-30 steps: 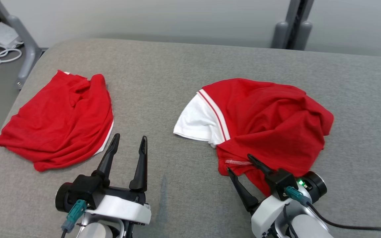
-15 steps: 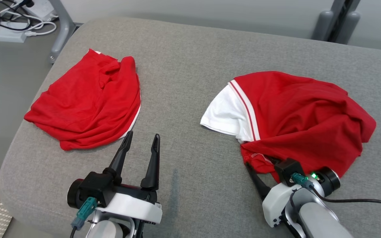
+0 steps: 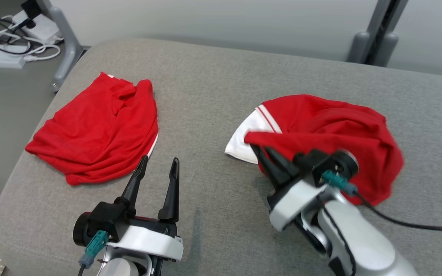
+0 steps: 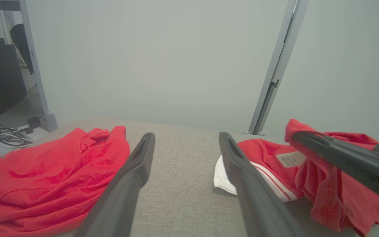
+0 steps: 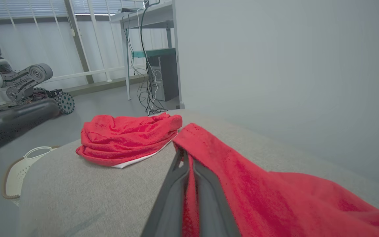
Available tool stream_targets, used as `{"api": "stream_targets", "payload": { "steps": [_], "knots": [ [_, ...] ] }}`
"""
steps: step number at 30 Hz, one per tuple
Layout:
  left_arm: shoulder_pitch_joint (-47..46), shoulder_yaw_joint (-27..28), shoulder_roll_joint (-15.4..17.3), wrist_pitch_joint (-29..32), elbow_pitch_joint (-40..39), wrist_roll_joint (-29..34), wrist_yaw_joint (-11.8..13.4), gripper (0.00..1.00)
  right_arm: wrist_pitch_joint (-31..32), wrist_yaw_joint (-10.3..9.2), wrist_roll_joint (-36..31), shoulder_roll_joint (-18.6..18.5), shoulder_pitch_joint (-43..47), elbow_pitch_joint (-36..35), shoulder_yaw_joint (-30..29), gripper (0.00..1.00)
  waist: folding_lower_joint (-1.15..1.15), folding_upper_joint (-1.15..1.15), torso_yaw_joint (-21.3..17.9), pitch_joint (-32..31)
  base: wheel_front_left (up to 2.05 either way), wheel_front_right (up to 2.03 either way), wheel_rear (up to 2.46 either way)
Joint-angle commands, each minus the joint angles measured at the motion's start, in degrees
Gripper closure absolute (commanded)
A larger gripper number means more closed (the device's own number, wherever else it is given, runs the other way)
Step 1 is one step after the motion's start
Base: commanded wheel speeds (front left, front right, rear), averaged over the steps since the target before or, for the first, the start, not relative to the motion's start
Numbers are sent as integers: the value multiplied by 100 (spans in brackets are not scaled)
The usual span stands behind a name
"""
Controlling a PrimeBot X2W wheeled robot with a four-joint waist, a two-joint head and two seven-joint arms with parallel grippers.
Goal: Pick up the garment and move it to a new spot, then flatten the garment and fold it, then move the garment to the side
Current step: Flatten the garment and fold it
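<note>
The garment is a crumpled red shirt with a white, red-striped sleeve, lying on the right of the grey cushion. My right gripper is shut on its near red edge and holds that edge up over the white sleeve. The right wrist view shows red cloth pinched between the closed fingers of the right gripper. My left gripper stands open at the cushion's front, nothing between its fingers. From the left wrist, the left gripper frames bare cushion, with the garment to the right.
A second red garment lies bunched on the cushion's left part, close to my left fingertips. Cables and a power strip lie on the floor at the far left. A grey post stands behind the cushion. A pale slipper sits on the floor by the cushion's front-left corner.
My right gripper has shut on the garment's near edge and raised it up and back over the white sleeve. The head camera has shifted. The left gripper stays open and still.
</note>
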Motion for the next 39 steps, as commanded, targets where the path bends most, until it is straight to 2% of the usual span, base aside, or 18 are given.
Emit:
{"api": "stream_targets", "payload": {
  "steps": [1,4,7,11,14,18,24,25,26,30,35,39],
  "knots": [
    [34,44,17,-29,-20,26,19,0,-35,-2,58,-40,-127,-123,-15,100,0,0,-127,-120,0,0,0],
    [102,100,17,-29,-22,52,20,0,97,-3,178,-180,-497,-656,-243,100,0,0,-289,-254,0,0,0],
    [177,161,18,-29,-26,83,-6,0,442,-3,305,-545,-866,-1408,-980,100,0,0,-508,-360,0,0,0],
    [199,165,18,-29,-43,91,-31,0,889,-3,228,-996,-933,-1862,-2160,100,0,0,-670,-367,0,0,0],
    [145,124,19,-29,-52,77,-33,0,1195,-3,-57,-1271,-652,-1841,-3122,100,0,0,-712,-329,0,0,0],
    [72,126,19,-29,-97,53,-13,0,1582,-2,-233,-1323,-95,-1569,-4251,100,0,0,-757,-223,0,0,0],
    [-17,159,17,-29,-68,100,-43,0,1911,-2,-347,-1104,724,-862,-5102,100,0,0,-866,-33,0,0,0],
    [-28,151,15,-29,-64,99,-48,0,1922,-2,-416,-1088,808,-717,-5198,86,0,0,-890,-13,0,0,0],
    [-45,144,17,-29,-54,104,-57,0,1894,-2,-499,-1072,859,-603,-5284,0,0,0,-913,5,0,0,0],
    [-102,162,18,-29,-41,121,-48,0,1872,-1,-584,-813,893,-235,-5429,0,0,0,-1051,26,0,0,0],
    [-119,201,18,-29,-21,153,-64,0,1693,-2,-629,-709,825,-258,-5309,0,0,0,-1205,-14,0,0,0],
    [-112,244,18,-29,-24,156,-60,0,1417,-2,-476,-678,907,-542,-4813,0,0,0,-1332,-103,0,0,0]
  ]
}}
